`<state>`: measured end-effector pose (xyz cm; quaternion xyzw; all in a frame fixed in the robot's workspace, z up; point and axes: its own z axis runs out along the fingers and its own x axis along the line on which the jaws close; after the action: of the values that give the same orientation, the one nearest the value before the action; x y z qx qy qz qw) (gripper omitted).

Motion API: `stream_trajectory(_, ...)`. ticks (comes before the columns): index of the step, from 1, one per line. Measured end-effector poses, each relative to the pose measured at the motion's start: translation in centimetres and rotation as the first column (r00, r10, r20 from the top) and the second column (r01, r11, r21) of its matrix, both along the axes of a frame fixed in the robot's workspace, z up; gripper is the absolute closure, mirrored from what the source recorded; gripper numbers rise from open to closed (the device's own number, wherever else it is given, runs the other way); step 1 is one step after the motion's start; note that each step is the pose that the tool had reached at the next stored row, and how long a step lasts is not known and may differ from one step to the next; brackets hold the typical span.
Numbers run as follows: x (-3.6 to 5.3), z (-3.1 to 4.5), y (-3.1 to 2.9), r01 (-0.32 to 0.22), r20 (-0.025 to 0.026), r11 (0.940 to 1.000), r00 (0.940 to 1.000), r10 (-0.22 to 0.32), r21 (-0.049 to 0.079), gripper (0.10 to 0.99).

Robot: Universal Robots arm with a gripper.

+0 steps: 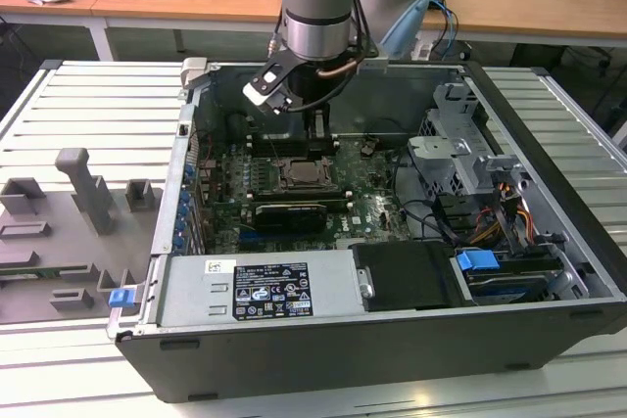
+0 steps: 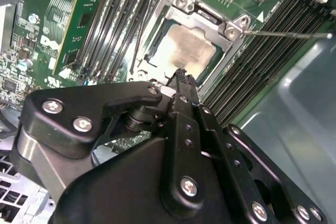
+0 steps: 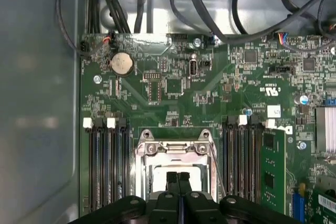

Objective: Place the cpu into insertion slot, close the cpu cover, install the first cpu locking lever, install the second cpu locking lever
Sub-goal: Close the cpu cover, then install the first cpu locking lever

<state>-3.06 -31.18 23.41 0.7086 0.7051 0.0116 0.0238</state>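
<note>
Clenched tight, the tool (image 2: 181, 75) hangs just over the cpu (image 2: 186, 51), framed by the lowered cpu cover (image 2: 212, 22).

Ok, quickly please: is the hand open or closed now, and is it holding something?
Hand: closed, holding nothing, positioned over the cpu.

Quick headcount: one open black metal tower case (image 1: 343, 369), one green circuit board (image 3: 173, 98), one flat square chip with a dull silver top (image 2: 189, 51), one silvery square metal frame plate (image 2: 210, 22), two thin metal wire levers (image 2: 283, 34), one round silver coin battery (image 3: 122, 63), and two banks of long black memory slots (image 3: 105, 166) (couldn't count the individual slots, honestly).
</note>
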Motion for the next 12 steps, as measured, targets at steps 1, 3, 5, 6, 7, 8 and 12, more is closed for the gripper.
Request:
stream_trajectory(1, -0.09, 0.00, 0.00, 0.000, 0.0000, 1.0000, 1.0000, 0.000, 0.000, 0.980)
stream_trajectory(3, -0.31, -0.01, 0.00, 0.000, 0.0000, 1.0000, 1.0000, 0.000, 0.000, 0.980)
stream_trajectory(5, -0.43, 0.00, 0.00, 0.000, -0.0001, 1.0000, 1.0000, 0.000, 0.000, 0.980)
stream_trajectory(6, -0.49, -0.01, 0.00, 0.000, 0.0000, 1.0000, 1.0000, 0.000, 0.000, 0.980)
stream_trajectory(7, -0.56, 0.00, 0.00, 0.000, 0.0000, 1.0000, 1.0000, 0.000, 0.000, 0.980)
stream_trajectory(8, -0.61, 0.00, 0.00, 0.000, 0.0000, 1.0000, 1.0000, 0.000, 0.000, 0.980)
stream_trajectory(12, -0.74, 0.29, 0.03, 0.000, -0.0001, 1.0000, 1.0000, 0.000, -0.001, 0.980)
